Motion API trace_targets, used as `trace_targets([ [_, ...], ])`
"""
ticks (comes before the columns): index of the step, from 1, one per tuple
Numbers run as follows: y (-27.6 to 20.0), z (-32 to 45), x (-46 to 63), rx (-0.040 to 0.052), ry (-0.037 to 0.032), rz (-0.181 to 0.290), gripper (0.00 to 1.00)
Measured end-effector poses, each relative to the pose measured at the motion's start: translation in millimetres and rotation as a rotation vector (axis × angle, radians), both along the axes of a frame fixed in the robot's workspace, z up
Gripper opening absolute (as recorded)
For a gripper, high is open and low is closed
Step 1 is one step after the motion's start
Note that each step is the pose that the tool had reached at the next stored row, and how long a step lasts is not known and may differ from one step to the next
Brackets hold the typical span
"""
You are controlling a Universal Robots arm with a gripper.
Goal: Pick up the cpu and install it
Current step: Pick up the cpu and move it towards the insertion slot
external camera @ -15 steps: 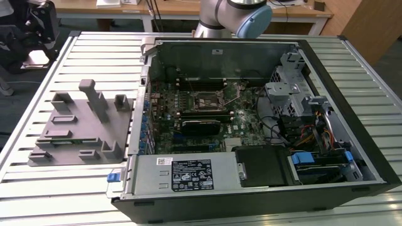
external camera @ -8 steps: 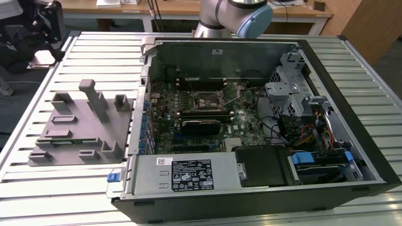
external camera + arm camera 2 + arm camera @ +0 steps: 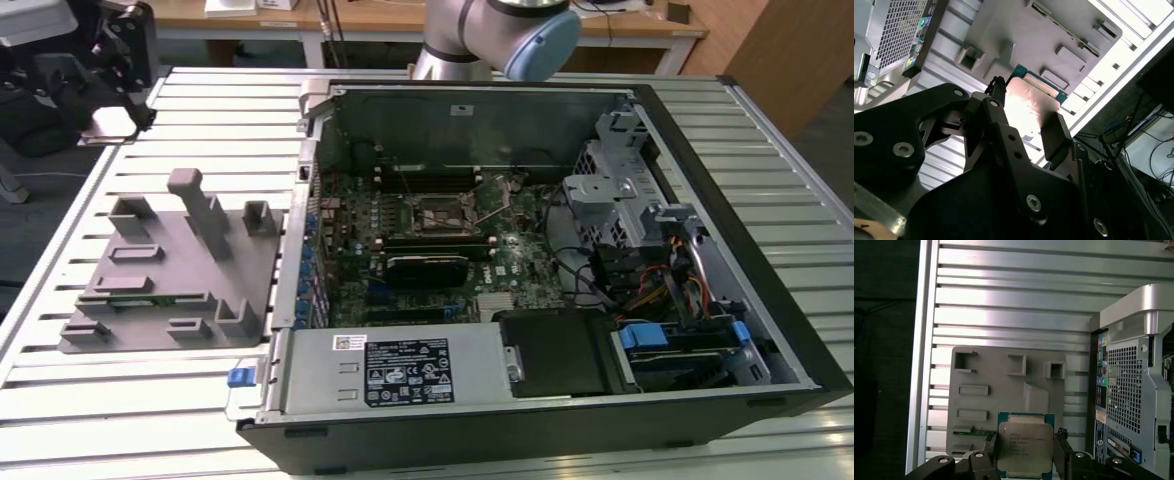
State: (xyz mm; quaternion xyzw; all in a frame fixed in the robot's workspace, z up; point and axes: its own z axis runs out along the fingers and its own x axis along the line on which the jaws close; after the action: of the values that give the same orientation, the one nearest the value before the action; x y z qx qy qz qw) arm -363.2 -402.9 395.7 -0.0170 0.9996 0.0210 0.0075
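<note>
I find the gripper (image 3: 1025,452) clenched on the cpu (image 3: 1025,445). In both wrist views the chip sits between the two fingers (image 3: 991,452), caught by its opposite edges, with its silver plate facing the first wrist camera and its green border clear of the fingertips. The grey tray (image 3: 1004,400) lies beyond the fingertips on the slatted table (image 3: 1004,300). I judge the chip to be lifted clear of the tray and not resting on it. The open computer case (image 3: 1126,390) stands off to one side of the gripper, well apart from the held chip. In the exterior view, the black socket (image 3: 451,212) sits on the board inside that case and looks unoccupied, so I rate the pick as done and the install as not yet done. The first hazard is the hold itself: it bears on thin edges alone, so a jolt or a slack squeeze could let the chip slip or tilt in the fingers. The second is alignment: a chip carried tilted or rotated would meet the socket askew, and I judge that this could damage the contacts. The third is the crowded case interior, where a finger could snag cables or the lever; I cannot confirm the lever's position.
</note>
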Motion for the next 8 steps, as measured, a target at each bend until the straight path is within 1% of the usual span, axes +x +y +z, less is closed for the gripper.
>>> trace_targets([
  [8, 0.0, -0.1, 16.6, 0.0000, 0.0000, 0.000, 0.53],
])
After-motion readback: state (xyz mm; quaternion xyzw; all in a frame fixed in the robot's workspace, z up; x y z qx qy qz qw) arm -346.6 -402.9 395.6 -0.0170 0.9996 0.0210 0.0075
